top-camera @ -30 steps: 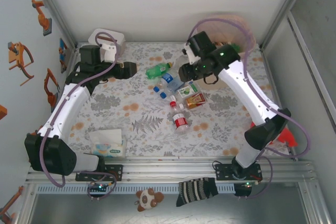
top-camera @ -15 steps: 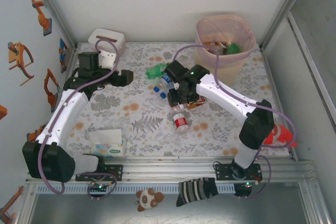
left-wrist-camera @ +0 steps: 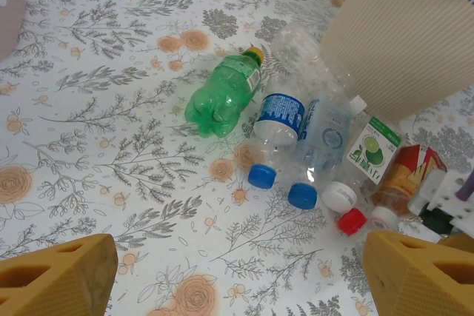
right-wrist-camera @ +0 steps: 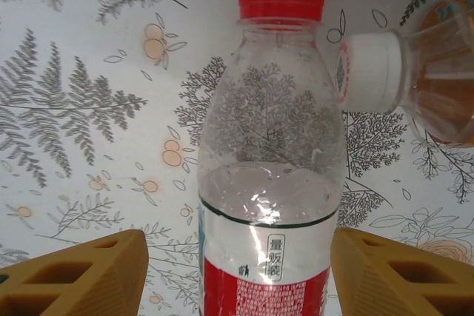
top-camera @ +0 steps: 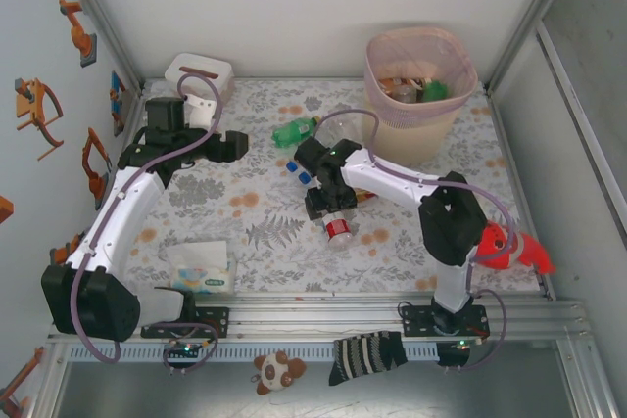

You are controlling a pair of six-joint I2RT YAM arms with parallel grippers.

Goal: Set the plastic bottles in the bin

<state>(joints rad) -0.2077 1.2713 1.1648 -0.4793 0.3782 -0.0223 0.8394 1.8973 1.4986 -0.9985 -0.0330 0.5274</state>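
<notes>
Floral table (top-camera: 245, 232) carries the bin (top-camera: 431, 129) at 1 o'clock, loose plastic bottles (left-wrist-camera: 280, 120) at centre. Right gripper (right-wrist-camera: 237, 279) stands jaws apart astride the red-label bottle (right-wrist-camera: 266, 183), left gripper (left-wrist-camera: 237, 279) apart and empty at 10 o'clock; advise lowering squarely onto the label before closing, clear of the white cap (right-wrist-camera: 370, 72). Bottle base is cut off

We count seven bottles (left-wrist-camera: 326, 131) lying on the table (top-camera: 255, 193): one green bottle (left-wrist-camera: 226, 94), two blue-capped bottles (left-wrist-camera: 280, 116), three white-capped bottles (left-wrist-camera: 374, 149) and one red-capped bottle (right-wrist-camera: 270, 183). Those inside the one bin (top-camera: 421, 129) are too jumbled for us to count. We also find one tissue box (top-camera: 199, 73) and one tissue pack (top-camera: 201, 269).
</notes>
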